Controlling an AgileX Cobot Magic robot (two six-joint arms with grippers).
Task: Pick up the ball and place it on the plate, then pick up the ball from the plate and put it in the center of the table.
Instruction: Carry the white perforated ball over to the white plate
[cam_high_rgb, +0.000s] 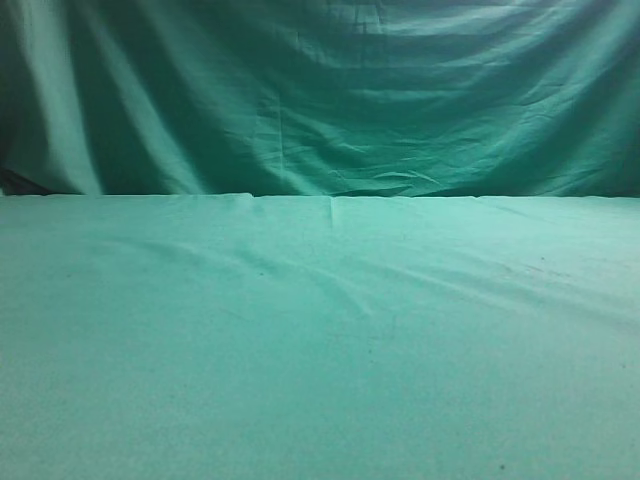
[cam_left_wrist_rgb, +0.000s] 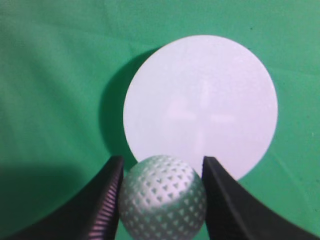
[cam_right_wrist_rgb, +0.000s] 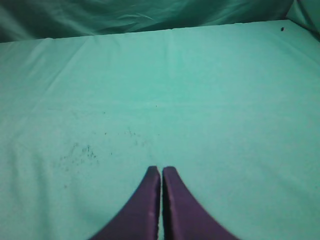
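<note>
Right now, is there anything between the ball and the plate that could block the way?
Nothing visible. The left gripper holds the ball between its jaws, and the plate lies just beyond it on the table, its face bare in the left wrist view.

two black curved fingers (cam_left_wrist_rgb: 102, 205) with ribbed inner pads are seen on the left gripper (cam_left_wrist_rgb: 162, 200); the right gripper (cam_right_wrist_rgb: 161, 200) is shown with smooth, dark purple-tinged, tapering fingers.

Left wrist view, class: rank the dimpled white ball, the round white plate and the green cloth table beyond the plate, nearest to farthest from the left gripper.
1. Dimpled white ball, between the left gripper's fingers.
2. Round white plate, just beyond the ball.
3. Green cloth table, past the plate's far rim.
</note>
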